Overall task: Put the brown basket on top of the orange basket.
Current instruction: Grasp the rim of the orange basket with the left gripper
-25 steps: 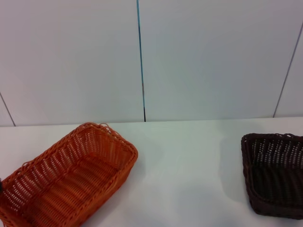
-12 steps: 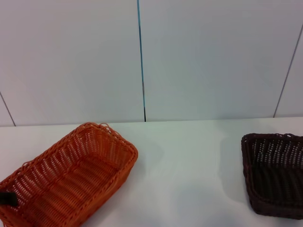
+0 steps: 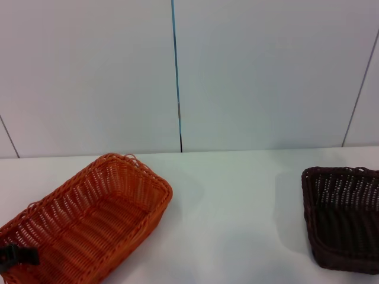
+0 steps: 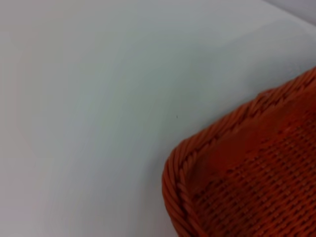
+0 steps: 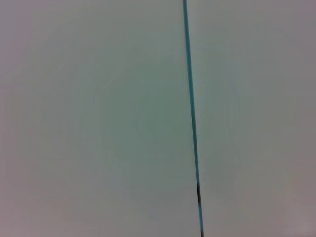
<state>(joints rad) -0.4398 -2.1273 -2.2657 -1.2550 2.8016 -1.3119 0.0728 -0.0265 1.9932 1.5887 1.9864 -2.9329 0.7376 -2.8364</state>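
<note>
On your left sits the orange woven rectangular basket [image 3: 89, 222]; the dark brown woven basket [image 3: 343, 216] rests well apart, right.

Bare table [image 3: 237, 201] between orange basket [image 3: 89, 219] and brown basket [image 3: 343, 216], passage unobstructed

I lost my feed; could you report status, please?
Left claw at orange basket corner. Right claw unseen. Brown basket apart, unstacked.

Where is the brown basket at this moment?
In the head view the brown basket stands on the white table at the robot's right, cut by the picture's edge, well apart from the orange basket on the left.
</note>
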